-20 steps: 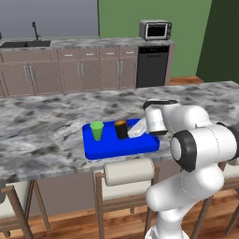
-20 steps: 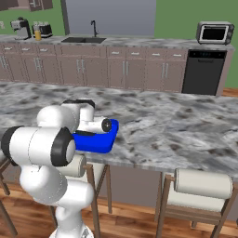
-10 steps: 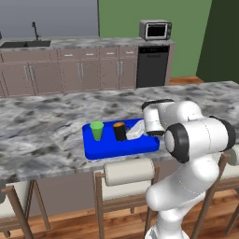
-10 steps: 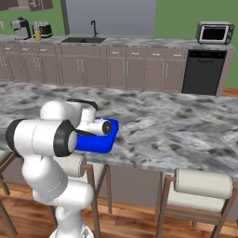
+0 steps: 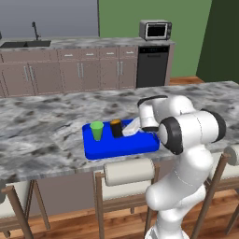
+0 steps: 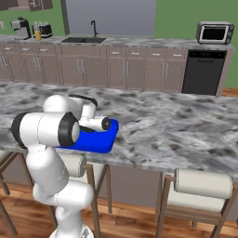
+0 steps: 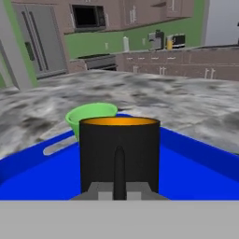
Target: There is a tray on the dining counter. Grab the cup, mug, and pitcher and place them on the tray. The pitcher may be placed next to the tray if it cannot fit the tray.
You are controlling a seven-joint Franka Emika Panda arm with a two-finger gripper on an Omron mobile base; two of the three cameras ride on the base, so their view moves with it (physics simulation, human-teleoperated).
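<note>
On the blue tray (image 5: 119, 144) you can see the green cup (image 5: 97, 130) and the black mug (image 5: 116, 128) side by side, your gripper (image 7: 119, 186) pinched tight on the mug's handle, and the pitcher is left to fetch.

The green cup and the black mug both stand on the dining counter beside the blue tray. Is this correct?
Not quite: the green cup and the black mug both stand on the blue tray itself, as the left base view shows.
</note>
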